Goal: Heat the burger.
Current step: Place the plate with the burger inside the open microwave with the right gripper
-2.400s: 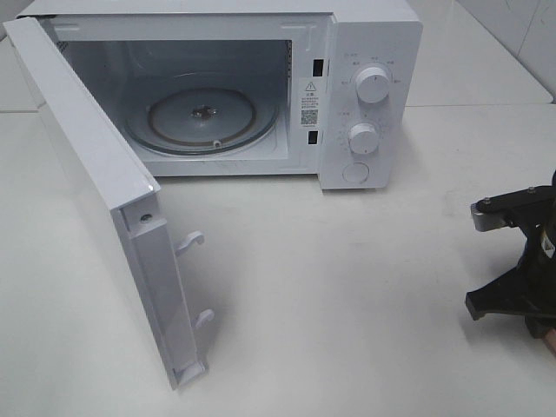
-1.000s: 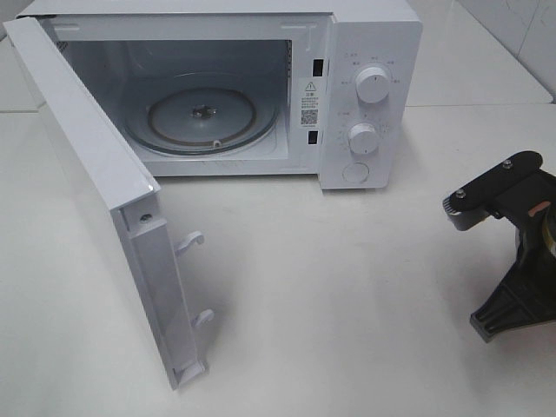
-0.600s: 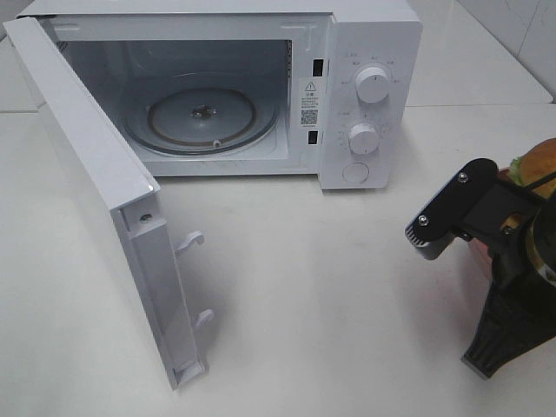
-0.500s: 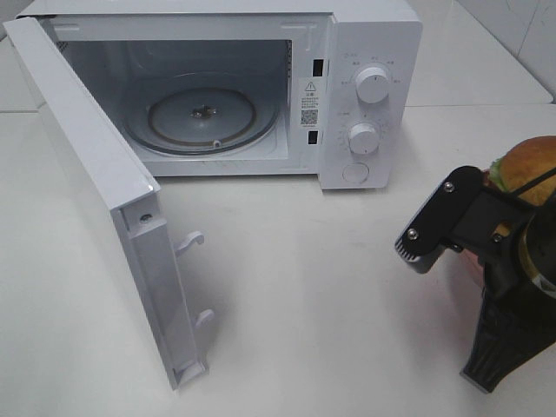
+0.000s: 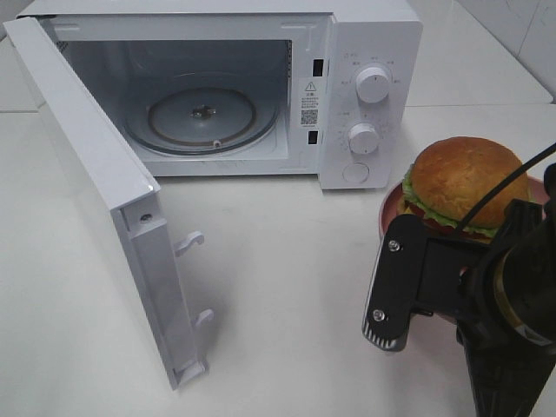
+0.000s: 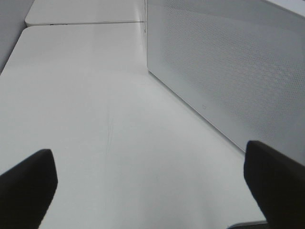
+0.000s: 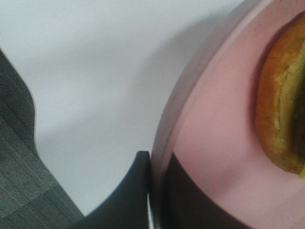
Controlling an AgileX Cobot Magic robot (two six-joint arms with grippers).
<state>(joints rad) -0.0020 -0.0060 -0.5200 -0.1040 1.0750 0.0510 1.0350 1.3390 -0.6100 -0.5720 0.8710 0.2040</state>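
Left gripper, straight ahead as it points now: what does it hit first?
Probably only the bare table. The left gripper, open, aims along it, with the microwave door standing off to one side. Depth is hard to judge.

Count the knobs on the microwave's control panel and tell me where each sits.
2. The upper knob sits near the top of the control panel, the lower knob just below it. The flat round button underneath is not counted.
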